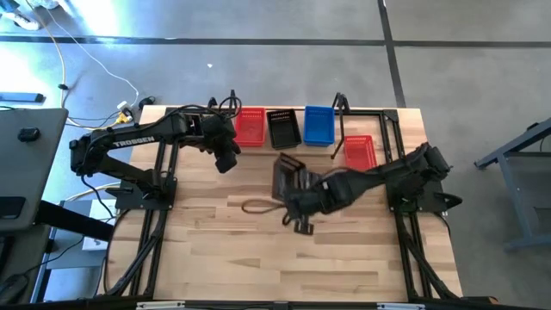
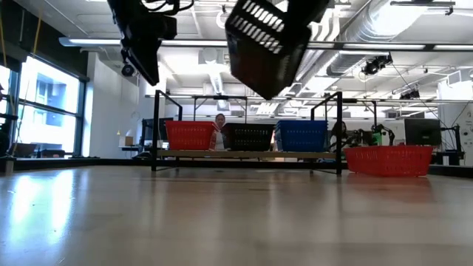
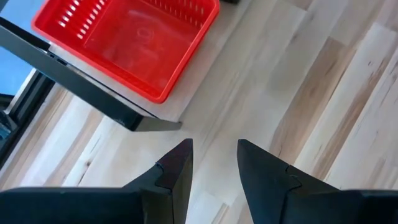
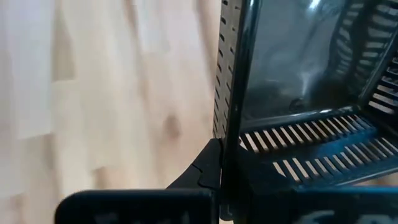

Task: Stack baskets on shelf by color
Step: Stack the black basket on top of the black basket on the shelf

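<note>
Baskets at the shelf (image 1: 284, 148): five in your view, all empty.
On the shelf you see one red basket (image 1: 250, 127), one black (image 1: 283, 128), one blue (image 1: 318, 125); a second red basket (image 1: 360, 152) sits on the desk (image 1: 258, 250) just beside it. Your right pincer (image 1: 297, 185) pinches a tilted black basket (image 2: 264, 46) by its wall, aloft; your left pincer (image 3: 214, 165) hangs spread near the red one.

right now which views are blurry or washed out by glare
Right wrist view: the tabletop is smeared with blur, while the black basket held in the right claw stays fairly crisp. High view: bright glare washes the floor at upper left. Low view: window light leaves a sheen on the near tabletop. Left wrist view: sharp, red basket clear.
</note>
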